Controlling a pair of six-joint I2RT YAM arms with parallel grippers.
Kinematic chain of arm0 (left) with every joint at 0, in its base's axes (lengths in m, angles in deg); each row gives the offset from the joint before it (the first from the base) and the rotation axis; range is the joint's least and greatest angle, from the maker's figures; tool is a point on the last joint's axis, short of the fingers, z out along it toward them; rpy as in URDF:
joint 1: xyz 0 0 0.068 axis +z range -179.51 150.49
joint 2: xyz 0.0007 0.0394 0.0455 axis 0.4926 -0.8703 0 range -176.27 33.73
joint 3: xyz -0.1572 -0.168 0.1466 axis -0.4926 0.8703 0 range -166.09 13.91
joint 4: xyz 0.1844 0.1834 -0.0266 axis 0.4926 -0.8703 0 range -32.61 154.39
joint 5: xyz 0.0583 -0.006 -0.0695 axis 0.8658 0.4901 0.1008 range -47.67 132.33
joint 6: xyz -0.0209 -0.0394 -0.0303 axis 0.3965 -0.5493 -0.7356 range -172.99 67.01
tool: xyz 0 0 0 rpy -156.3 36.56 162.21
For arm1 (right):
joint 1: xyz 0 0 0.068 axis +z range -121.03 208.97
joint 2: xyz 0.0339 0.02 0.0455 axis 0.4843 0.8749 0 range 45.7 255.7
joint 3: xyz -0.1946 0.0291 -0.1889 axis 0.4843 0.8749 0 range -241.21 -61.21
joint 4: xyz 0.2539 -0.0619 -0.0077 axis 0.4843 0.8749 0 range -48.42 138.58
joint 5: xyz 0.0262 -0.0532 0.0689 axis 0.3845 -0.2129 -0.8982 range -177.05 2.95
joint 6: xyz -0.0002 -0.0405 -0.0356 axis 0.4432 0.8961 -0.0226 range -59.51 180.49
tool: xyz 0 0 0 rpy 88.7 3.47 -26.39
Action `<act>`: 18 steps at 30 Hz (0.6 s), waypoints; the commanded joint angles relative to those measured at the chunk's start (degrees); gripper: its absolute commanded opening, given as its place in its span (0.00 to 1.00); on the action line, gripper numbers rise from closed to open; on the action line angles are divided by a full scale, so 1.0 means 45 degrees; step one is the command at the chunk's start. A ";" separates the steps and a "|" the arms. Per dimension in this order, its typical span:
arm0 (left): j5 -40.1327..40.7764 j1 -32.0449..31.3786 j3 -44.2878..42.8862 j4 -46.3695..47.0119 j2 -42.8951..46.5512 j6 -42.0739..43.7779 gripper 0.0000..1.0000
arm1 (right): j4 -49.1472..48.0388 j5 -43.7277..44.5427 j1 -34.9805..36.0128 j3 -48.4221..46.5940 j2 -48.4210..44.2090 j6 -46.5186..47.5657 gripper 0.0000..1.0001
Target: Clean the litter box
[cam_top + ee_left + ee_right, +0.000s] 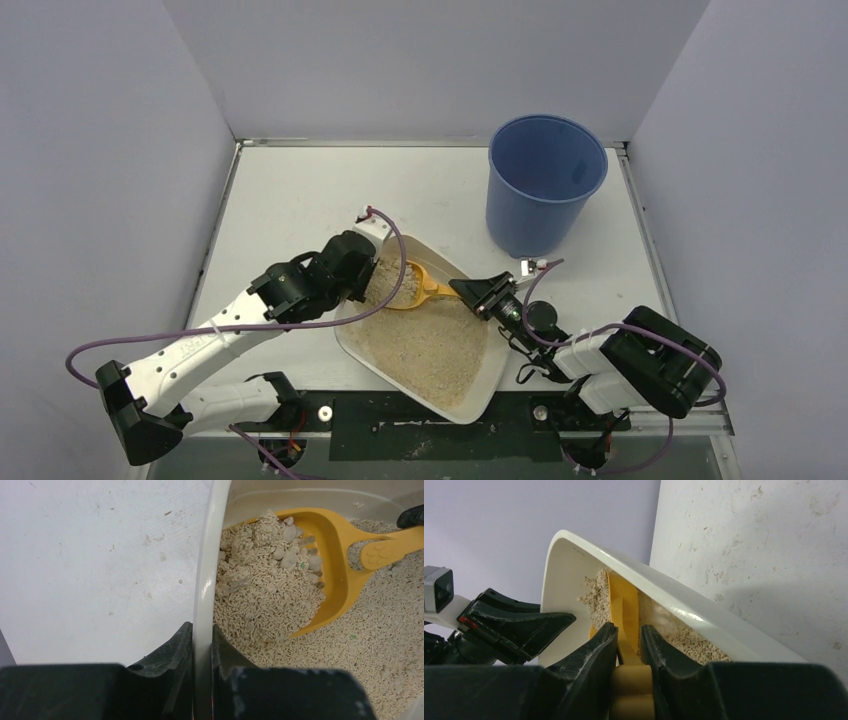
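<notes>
The off-white litter box (470, 402) with beige litter lies at an angle in the middle of the table. My left gripper (368, 277) is shut on its left rim (204, 595), one jaw outside the wall and one inside. My right gripper (478, 291) is shut on the handle of the yellow scoop (422, 288). The scoop's bowl (332, 555) rests in the litter at the box's far corner, heaped with pellets and grey clumps (290, 550). In the right wrist view the handle (624, 615) runs between my fingers (599, 645) toward the box wall (684, 610).
A tall blue bucket (545, 185) stands upright at the back right of the table, behind the box. White walls close in the table on the left, back and right. The arm bases and cables sit along the near edge.
</notes>
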 commanded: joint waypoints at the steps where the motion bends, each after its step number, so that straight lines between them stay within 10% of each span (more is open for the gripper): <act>1: -0.0991 -0.0259 -0.1595 0.3801 0.0716 -0.0196 0.00 | 0.0712 -0.0991 0.0009 0.0359 0.0809 0.0773 0.00; 18: -0.1015 -0.0258 -0.1789 0.3689 0.0509 -0.0029 0.00 | 0.0123 -0.1704 -0.0773 -0.0016 0.2313 0.1016 0.00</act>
